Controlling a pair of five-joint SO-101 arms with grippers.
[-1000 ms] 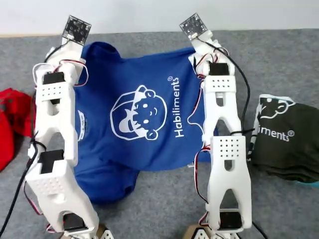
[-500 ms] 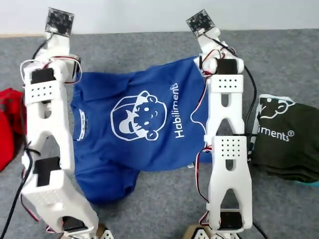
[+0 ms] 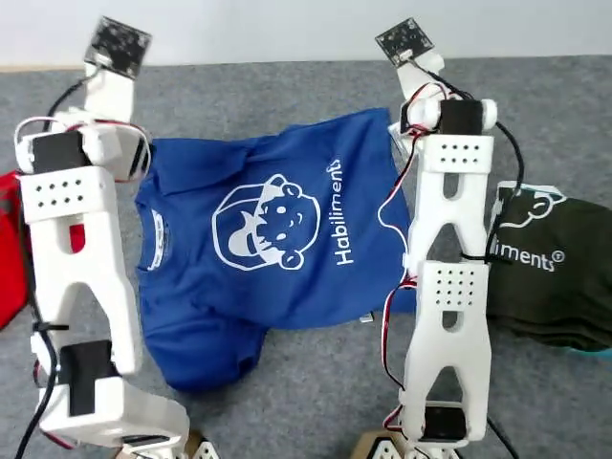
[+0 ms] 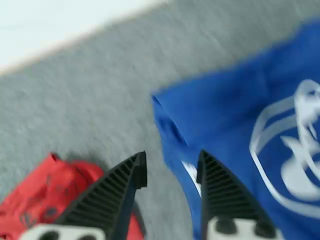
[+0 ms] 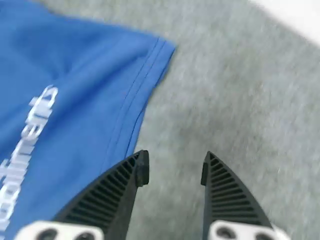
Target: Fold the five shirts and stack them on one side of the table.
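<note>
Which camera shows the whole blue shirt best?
The high view: nearly all of the blue shirt lies spread out there, with its cartoon face in full. The left wrist view shows one corner and part of the print. The right wrist view shows a hemmed corner and some lettering.

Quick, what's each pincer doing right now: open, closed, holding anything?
Left pincer: open, holding nothing, at the edge of the blue shirt.
Right pincer: open, holding nothing, beside the blue shirt's hem.
</note>
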